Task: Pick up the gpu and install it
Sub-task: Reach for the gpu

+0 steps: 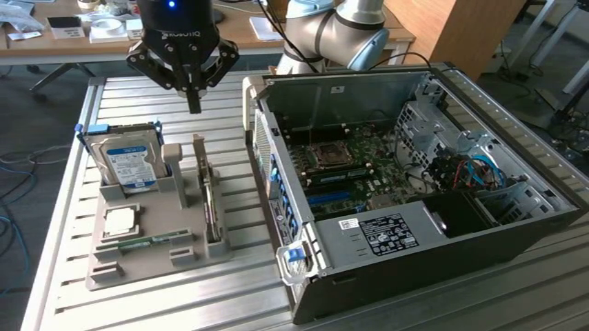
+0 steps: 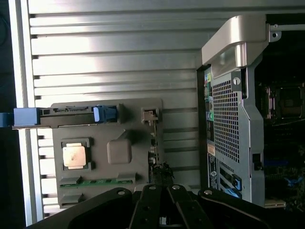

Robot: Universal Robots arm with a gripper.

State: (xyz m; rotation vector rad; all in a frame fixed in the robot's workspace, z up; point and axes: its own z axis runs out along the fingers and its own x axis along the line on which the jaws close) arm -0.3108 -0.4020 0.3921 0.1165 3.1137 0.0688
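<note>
Currently the grey holder is sitting on the slatted bench, close to the bench edge on the exterior view's left. A narrow strip of bare slats is lying open between the holder and the open computer case, whose perforated rear wall is standing just beside it. Wider bare slats are stretching past the holder's far end. The holder is carrying four parts, one of each: one gpu, one blue-labelled hard drive, one square processor chip and one green memory stick. The gpu is standing on its long edge in the holder's slot on the side nearest the case, with its pale bracket rising at the holder's far end. The hard drive is standing upright on the holder's opposite side. The end effector is hanging above the holder's far end, its fingers pressed together on nothing and pointing down. The gpu is sitting below it, apart from the tips, and in the wrist view the card's thin top edge is showing just beyond them.
</note>
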